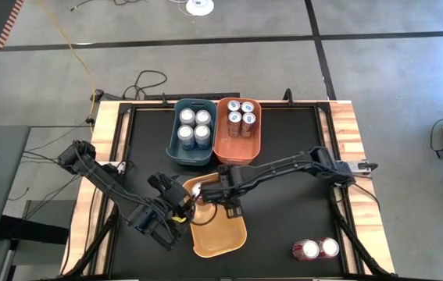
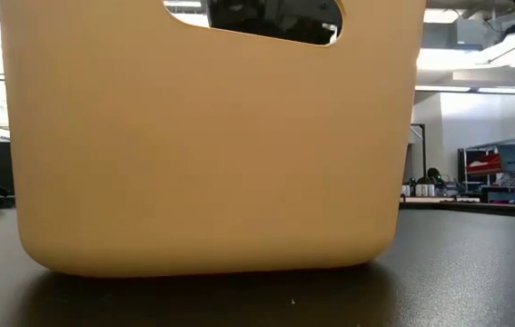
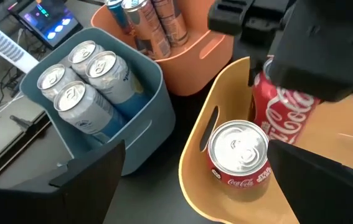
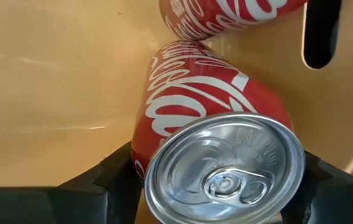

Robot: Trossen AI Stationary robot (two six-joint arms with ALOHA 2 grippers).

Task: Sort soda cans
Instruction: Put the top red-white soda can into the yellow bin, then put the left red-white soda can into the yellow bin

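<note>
Over the yellow bin (image 1: 223, 238), my right gripper (image 1: 223, 197) is shut on a red soda can (image 4: 207, 93). A second red can (image 3: 238, 155) stands upright on the bin's floor near its left wall. My left gripper (image 1: 176, 209) is open at that wall, with one finger outside the bin, one above its inside, and this can between them, untouched. Several blue-bodied cans (image 1: 194, 127) stand in the blue bin (image 1: 171, 144), and several light cans (image 1: 241, 117) in the orange bin (image 1: 223, 144). Two more red cans (image 1: 318, 249) stand on the table. My right gripper holds the red can by its body just below the silver top (image 4: 226, 168), pinched between the two fingers (image 4: 117, 180). The fingers come from above, slanting down along the can. The can hangs tilted below them inside the yellow bin (image 3: 207, 118), its lower end beside the standing can (image 4: 226, 12).
The blue and orange bins stand side by side at the table's far edge, just beyond the yellow bin. In the low view the yellow bin (image 2: 212, 136) fills nearly the whole picture. Bare black table (image 1: 299, 203) lies to the right of the bins.
</note>
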